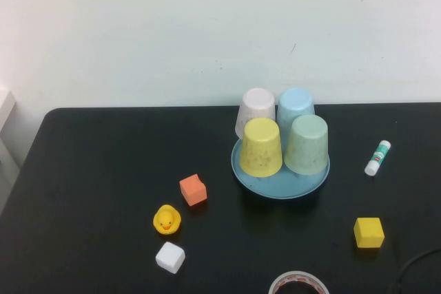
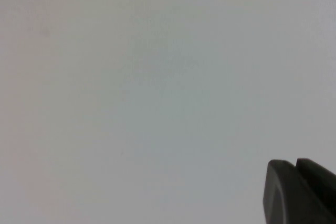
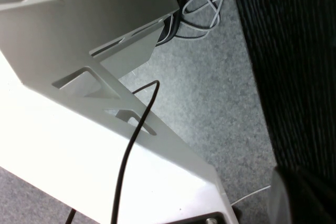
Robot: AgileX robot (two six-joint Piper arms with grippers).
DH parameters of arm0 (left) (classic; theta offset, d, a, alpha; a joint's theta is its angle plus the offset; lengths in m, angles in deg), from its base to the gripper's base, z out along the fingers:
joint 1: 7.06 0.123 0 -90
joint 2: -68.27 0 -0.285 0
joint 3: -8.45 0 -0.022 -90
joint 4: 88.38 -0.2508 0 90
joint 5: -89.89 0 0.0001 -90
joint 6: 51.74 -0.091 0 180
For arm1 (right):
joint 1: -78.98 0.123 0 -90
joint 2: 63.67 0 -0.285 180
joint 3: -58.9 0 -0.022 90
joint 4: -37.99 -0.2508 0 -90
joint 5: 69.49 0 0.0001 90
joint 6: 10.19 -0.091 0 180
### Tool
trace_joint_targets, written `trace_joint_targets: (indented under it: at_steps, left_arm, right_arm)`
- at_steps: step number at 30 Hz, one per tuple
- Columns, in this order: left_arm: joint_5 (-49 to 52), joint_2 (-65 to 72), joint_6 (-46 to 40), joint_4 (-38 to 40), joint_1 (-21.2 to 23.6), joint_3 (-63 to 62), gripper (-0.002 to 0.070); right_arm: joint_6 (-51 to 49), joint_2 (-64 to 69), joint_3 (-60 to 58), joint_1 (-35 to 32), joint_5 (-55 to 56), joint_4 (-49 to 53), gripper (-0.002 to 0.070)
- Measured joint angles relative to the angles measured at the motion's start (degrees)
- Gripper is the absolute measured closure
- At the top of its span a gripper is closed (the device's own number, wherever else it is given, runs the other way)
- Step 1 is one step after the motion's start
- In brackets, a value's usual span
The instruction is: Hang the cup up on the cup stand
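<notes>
The pale mint-green cup (image 1: 306, 144) stands upside down on the front right of the round light blue cup stand (image 1: 275, 182), at the middle of the black table. The pegs are hidden under the cups. A yellow cup (image 1: 260, 147), a light blue cup (image 1: 295, 108) and a whitish cup (image 1: 255, 110) sit upside down on the same stand. Neither gripper shows in the high view. My left gripper (image 2: 296, 169) is shut and empty, facing a blank pale surface. My right gripper (image 3: 299, 192) is shut and empty, off the table beside its dark edge, over grey floor.
On the table lie an orange cube (image 1: 193, 189), a rubber duck (image 1: 166, 219), a white cube (image 1: 170, 257), a yellow cube (image 1: 368, 232), a glue stick (image 1: 377, 157) and a tape roll (image 1: 298, 284) at the front edge. A white frame (image 3: 105, 145) and cables are near the right gripper.
</notes>
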Motion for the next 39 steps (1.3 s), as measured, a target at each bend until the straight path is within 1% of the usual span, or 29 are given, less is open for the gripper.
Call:
trace_joint_targets:
  at_steps: [4, 7, 10, 15, 22, 31, 36, 39]
  left_arm:
    - [-2.76, -6.69, -1.20, -0.13, 0.00, 8.24, 0.0675]
    - [-6.04, -10.82, -1.31, 1.53, 0.00, 14.89, 0.0675]
    - [-7.28, -14.24, -1.39, 3.52, 0.00, 21.03, 0.0675]
    - [-7.41, -20.38, -2.05, 4.30, 0.00, 32.05, 0.0675]
    - [-7.41, -34.05, -2.45, 7.82, 0.00, 48.28, 0.0675]
    - [-7.81, -49.60, -4.25, 8.60, 0.00, 68.43, 0.0675]
    - [-9.41, -54.46, -4.30, 15.16, 0.00, 75.73, 0.0675]
    - [-12.93, -55.11, -4.30, 16.84, 0.00, 77.75, 0.0675]
  right_arm:
    - [0.00, 0.00, 0.00, 0.00, 0.00, 0.00, 0.0676]
    - [0.00, 0.00, 0.00, 0.00, 0.00, 0.00, 0.0676]
    - [0.00, 0.00, 0.00, 0.00, 0.00, 0.00, 0.0677]
    - [0.00, 0.00, 0.00, 0.00, 0.00, 0.00, 0.0677]
    - [0.00, 0.00, 0.00, 0.00, 0.00, 0.00, 0.0678]
    - [0.00, 0.00, 0.00, 0.00, 0.00, 0.00, 0.0678]
    - [0.00, 0.00, 0.00, 0.00, 0.00, 0.00, 0.0678]
    - [0.00, 0.00, 0.00, 0.00, 0.00, 0.00, 0.0678]
